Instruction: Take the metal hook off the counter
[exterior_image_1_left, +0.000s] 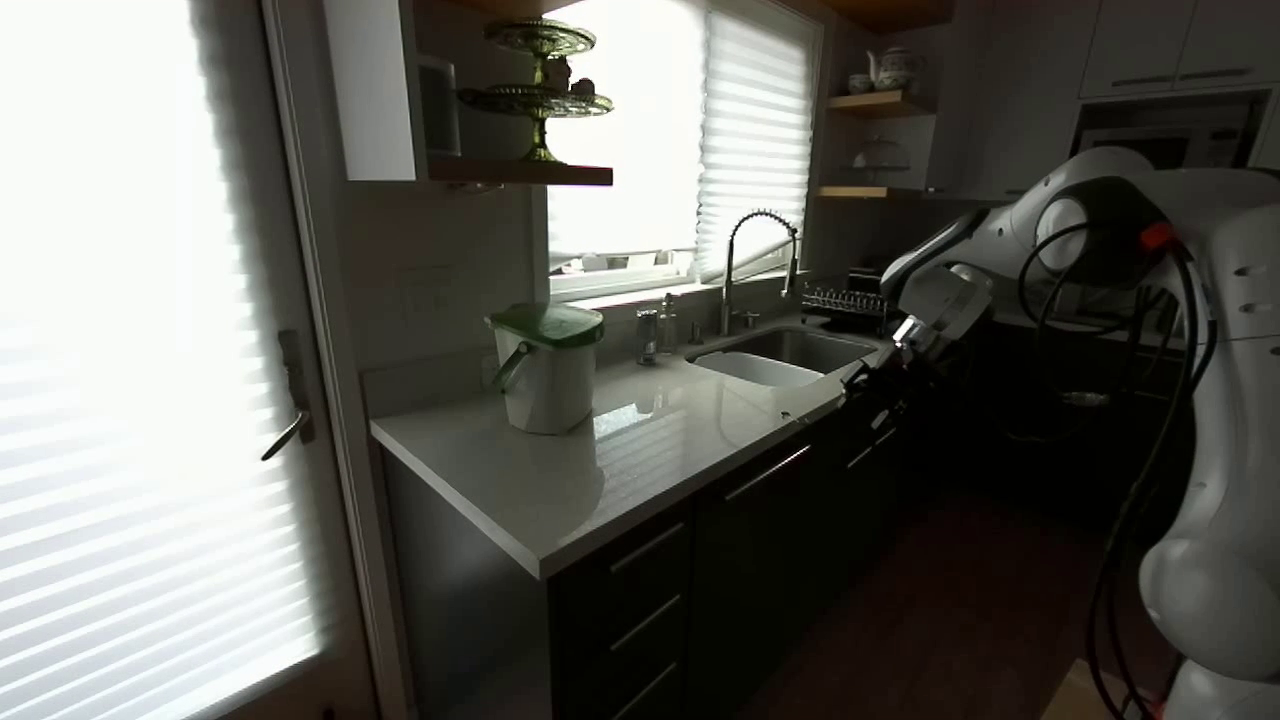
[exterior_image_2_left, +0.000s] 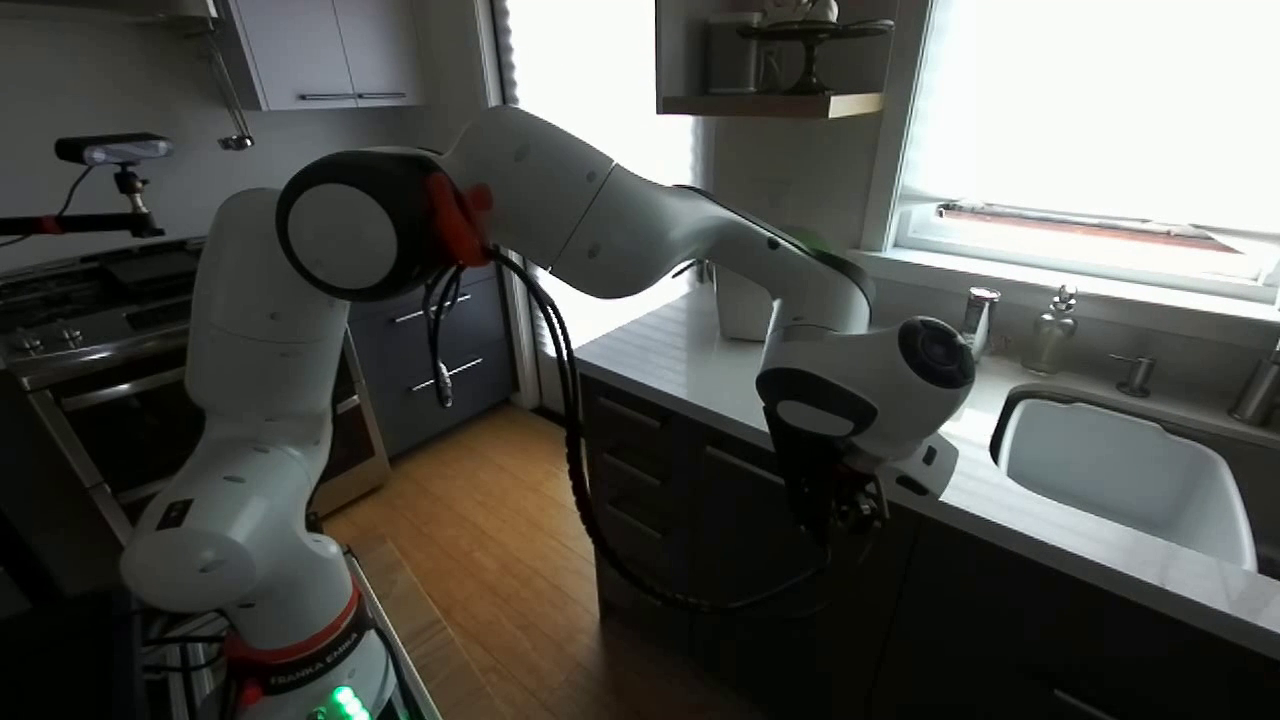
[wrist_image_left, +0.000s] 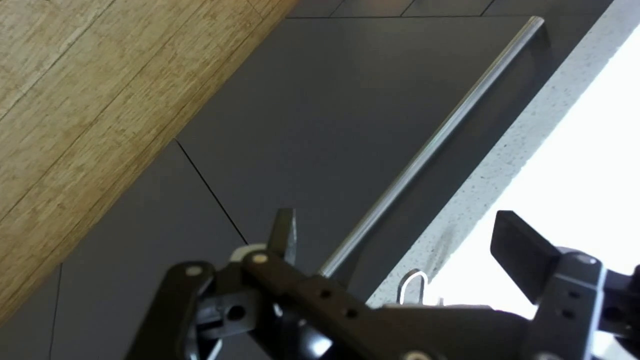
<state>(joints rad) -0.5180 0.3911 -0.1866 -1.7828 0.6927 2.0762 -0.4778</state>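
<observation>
The metal hook (wrist_image_left: 415, 271) shows in the wrist view as a small silver loop at the counter's front edge, its lower part hidden behind my gripper's body. In an exterior view a tiny hook (exterior_image_1_left: 795, 417) lies on the rim of the pale counter (exterior_image_1_left: 480, 480). My gripper (wrist_image_left: 394, 220) is open, with nothing held. In the wrist view its left finger (wrist_image_left: 283, 232) appears against the dark cabinet front and its right finger (wrist_image_left: 520, 250) against the bright counter top. From outside, the gripper (exterior_image_1_left: 864, 400) is just off the counter's front edge, to the right of the hook.
A bar handle (wrist_image_left: 440, 140) runs along the cabinet front below the counter edge. Farther back stand a white bucket with a green lid (exterior_image_1_left: 550, 390), a can (exterior_image_1_left: 647, 337) and a soap bottle (exterior_image_2_left: 1052, 335). The sink (exterior_image_1_left: 825, 350) holds a white tub (exterior_image_2_left: 1120, 480), beside an arched faucet (exterior_image_1_left: 728, 290).
</observation>
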